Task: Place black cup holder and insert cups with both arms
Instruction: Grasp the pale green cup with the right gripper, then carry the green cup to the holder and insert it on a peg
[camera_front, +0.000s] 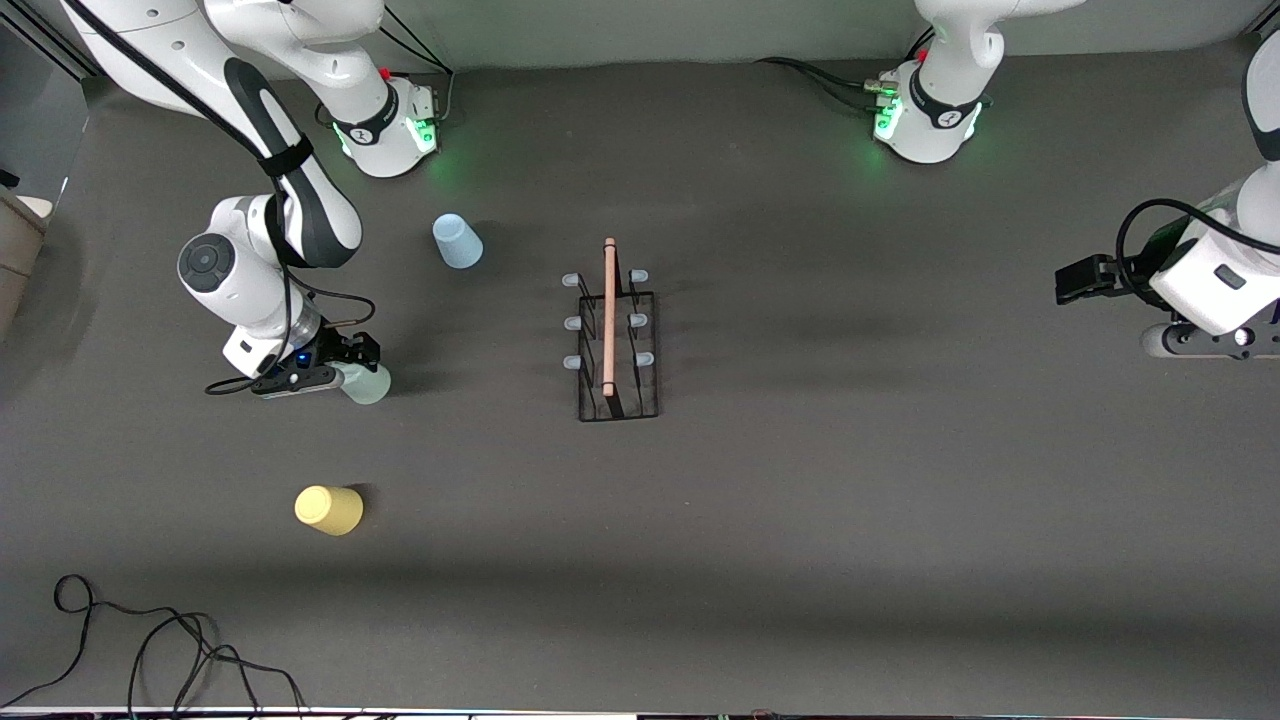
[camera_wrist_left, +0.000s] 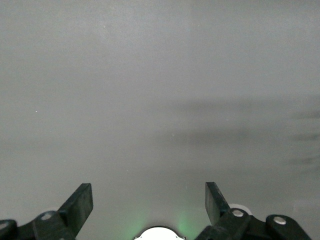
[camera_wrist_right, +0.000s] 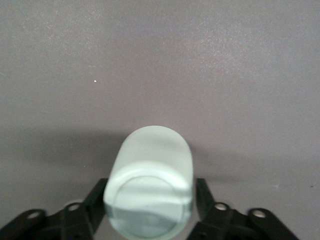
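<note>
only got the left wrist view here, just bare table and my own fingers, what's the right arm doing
Observer: The right gripper is closing on the mint cup at the right arm's end of the table.
Operator: where's the holder
Observer: The holder stands mid-table with no cup on any peg.
Operator: other cups?
Observer: The blue cup sits farther from the front camera than the mint one, and the yellow cup lies nearer; neither is held.
Operator: and my gripper?
Observer: The left gripper waits open at the left arm's end of the table, away from every cup.
</note>
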